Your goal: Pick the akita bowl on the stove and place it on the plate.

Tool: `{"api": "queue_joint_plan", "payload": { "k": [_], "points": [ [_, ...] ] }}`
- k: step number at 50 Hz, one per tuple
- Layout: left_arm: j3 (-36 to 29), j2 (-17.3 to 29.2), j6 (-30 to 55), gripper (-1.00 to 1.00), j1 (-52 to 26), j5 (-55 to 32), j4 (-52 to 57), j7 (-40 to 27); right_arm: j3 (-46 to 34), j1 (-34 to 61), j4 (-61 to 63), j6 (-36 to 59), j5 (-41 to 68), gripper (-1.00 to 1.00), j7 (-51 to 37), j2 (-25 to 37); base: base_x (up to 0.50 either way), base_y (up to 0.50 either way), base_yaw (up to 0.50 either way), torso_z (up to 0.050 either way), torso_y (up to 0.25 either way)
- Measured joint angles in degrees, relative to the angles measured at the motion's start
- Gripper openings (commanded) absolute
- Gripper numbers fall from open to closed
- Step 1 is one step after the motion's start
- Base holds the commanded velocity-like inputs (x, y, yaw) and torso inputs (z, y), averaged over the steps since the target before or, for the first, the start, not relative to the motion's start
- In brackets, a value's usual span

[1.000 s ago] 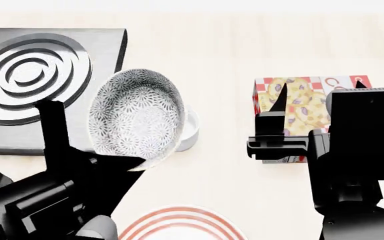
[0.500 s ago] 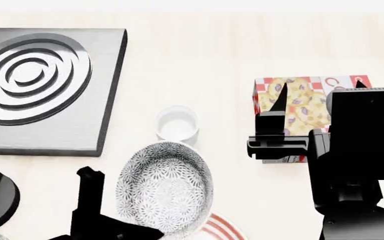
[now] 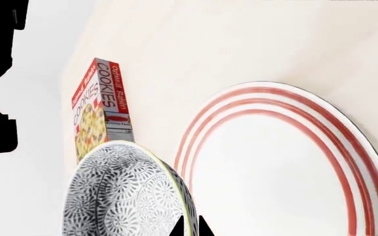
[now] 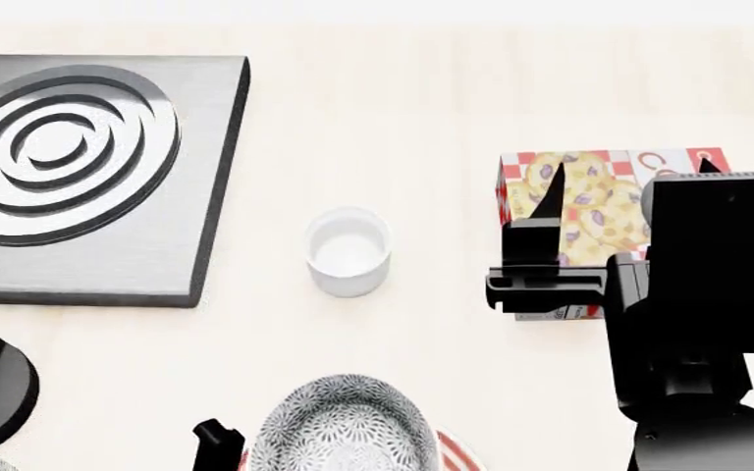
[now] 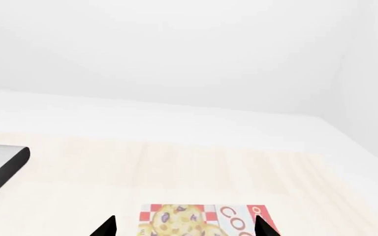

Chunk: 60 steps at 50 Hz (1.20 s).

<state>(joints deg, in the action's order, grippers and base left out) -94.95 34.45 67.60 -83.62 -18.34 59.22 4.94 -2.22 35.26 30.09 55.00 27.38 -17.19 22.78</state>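
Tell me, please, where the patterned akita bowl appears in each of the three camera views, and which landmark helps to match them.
Head view: the akita bowl is at the bottom edge, centre-left, cut off by the frame.
Left wrist view: the bowl is seen tilted in the lower left, beside the red-ringed plate.
Right wrist view: the bowl is not in it.
Shared landmark: the cookies box shows in all three.

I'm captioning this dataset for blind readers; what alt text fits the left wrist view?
The left gripper holds a patterned akita bowl by its rim, beside a large white plate with red rings. A cookie box stands beyond on the pale table.
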Motion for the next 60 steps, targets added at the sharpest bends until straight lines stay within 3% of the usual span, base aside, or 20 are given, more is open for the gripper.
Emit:
{"api": "queue_joint_plan", "payload": {
  "k": [19, 60],
  "points": [
    [-5.09, -1.07, -0.59, -1.00, 1.99, 0.58, -1.57, -2.41, -0.19, 0.09, -0.18, -0.20, 0.24, 1.00, -0.27, 0.11, 0.00, 0.00, 0.00, 0.000, 0.001],
    [-9.48, -2.39, -3.49, -1.00, 4.78, 2.67, -6.40, -5.25, -0.37, 0.22, -0.40, -0.46, 0.90, 1.00, -0.77, 0.44, 0.00, 0.00, 0.00, 0.000, 0.000]
  ]
}}
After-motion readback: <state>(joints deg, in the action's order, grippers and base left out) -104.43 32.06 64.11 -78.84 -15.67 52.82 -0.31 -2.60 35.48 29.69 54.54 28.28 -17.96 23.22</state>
